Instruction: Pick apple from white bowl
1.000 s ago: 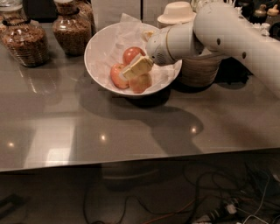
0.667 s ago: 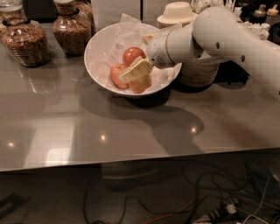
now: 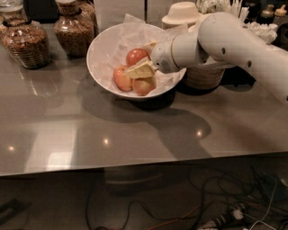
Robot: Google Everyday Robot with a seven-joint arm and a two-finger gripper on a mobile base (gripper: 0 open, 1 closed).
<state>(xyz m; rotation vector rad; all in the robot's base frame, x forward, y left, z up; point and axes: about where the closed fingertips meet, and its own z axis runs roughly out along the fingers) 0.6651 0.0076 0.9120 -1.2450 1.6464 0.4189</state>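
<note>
The white bowl (image 3: 101, 54), lined with crinkled white paper, stands at the back middle of the table and holds three apples. The deep-red apple (image 3: 135, 55) lies toward the bowl's far side. Two paler apples (image 3: 121, 79) (image 3: 144, 86) lie in front of it. My gripper (image 3: 145, 58) reaches into the bowl from the right. It is open, with one pale finger (image 3: 140, 70) just below the red apple and the other (image 3: 150, 45) above it. The gripper hides part of the red apple's right side.
Two glass jars of brown food (image 3: 26, 41) (image 3: 74, 28) stand at the back left. Stacked beige paper bowls (image 3: 182, 13) and a woven basket (image 3: 204, 76) stand behind my arm on the right. The table's front edge (image 3: 135, 165) runs across, with cables on the floor below.
The gripper stays in the bowl at the red apple. The arm has shifted slightly to the left. The apples have not moved.
</note>
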